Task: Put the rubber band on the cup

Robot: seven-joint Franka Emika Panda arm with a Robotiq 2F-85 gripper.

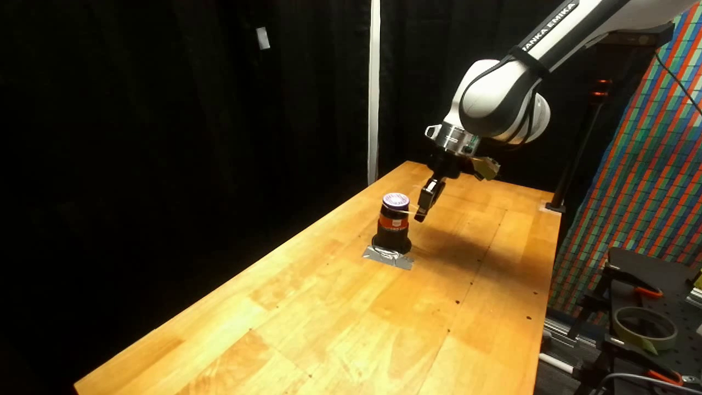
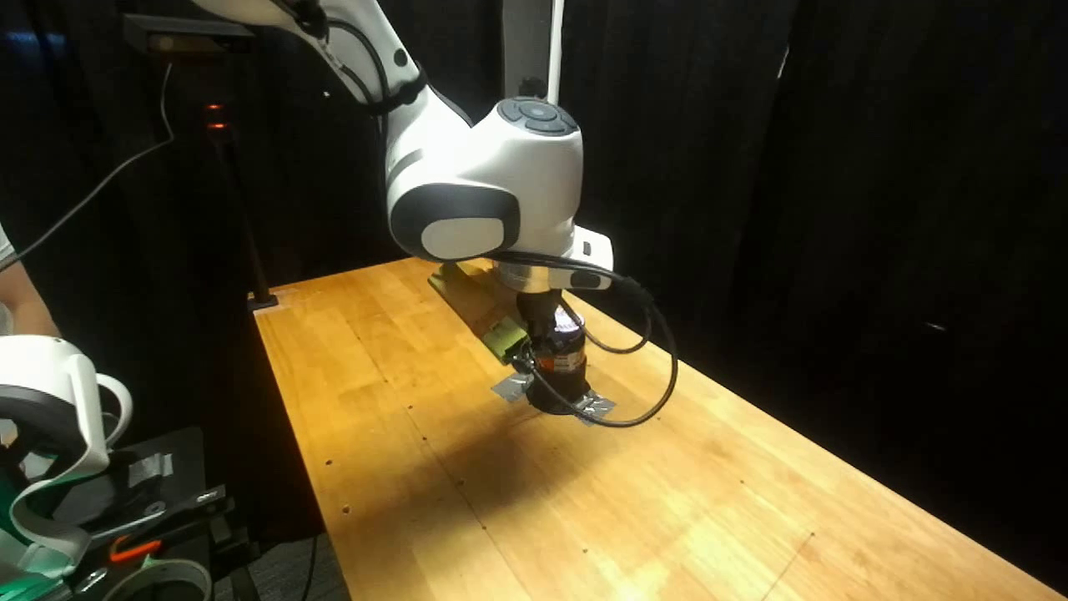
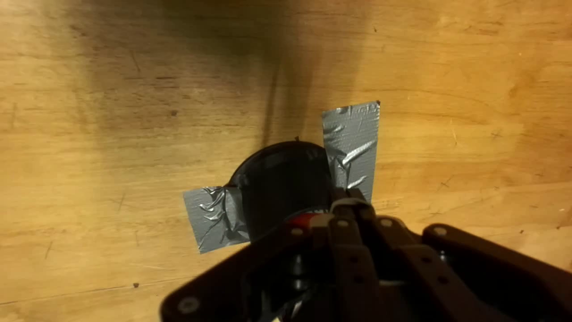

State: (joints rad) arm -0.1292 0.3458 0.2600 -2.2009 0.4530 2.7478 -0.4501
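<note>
The cup [image 1: 393, 224] is a dark cylinder with a red-orange label and a purple-white top. It stands upright, taped to the table, and shows in an exterior view [image 2: 561, 386] and the wrist view [image 3: 286, 179]. The pale rubber band [image 1: 410, 212] stretches from near the cup's top to my fingertips. In the wrist view the band [image 3: 351, 202] loops around the outside of both fingertips. My gripper [image 1: 420, 216] points down beside the cup's upper part, its fingers [image 3: 347, 193] nearly together with a thin gap. The band's far side on the cup is hidden.
Silver tape strips [image 3: 353, 147] hold the cup's base to the wooden table [image 1: 356, 329]. A black cable loop [image 2: 667, 367] hangs from the wrist close to the cup. A thin post [image 1: 570, 159] stands at the table's far corner. A side cart holds a tape roll [image 1: 620, 323].
</note>
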